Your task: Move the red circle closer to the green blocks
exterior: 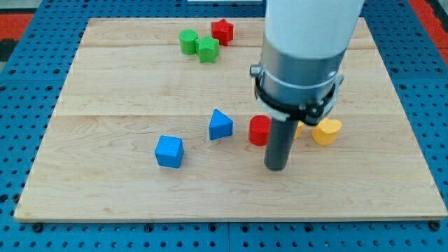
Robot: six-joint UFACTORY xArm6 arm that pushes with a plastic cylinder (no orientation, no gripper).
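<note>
The red circle (259, 130) stands near the middle of the wooden board (105, 91), partly hidden by the rod. My tip (276, 168) sits just below and to the right of the red circle, close to it; I cannot tell if they touch. The two green blocks, a green circle (187, 41) and a green star-like block (207, 50), touch each other near the view's top, left of centre, far above the red circle. A red star (222, 31) stands right beside them.
A blue triangle (220, 125) lies just left of the red circle. A blue cube (169, 151) sits further left and lower. A yellow heart (326, 130) and another yellow block (298, 129), mostly hidden by the arm, lie right of the rod.
</note>
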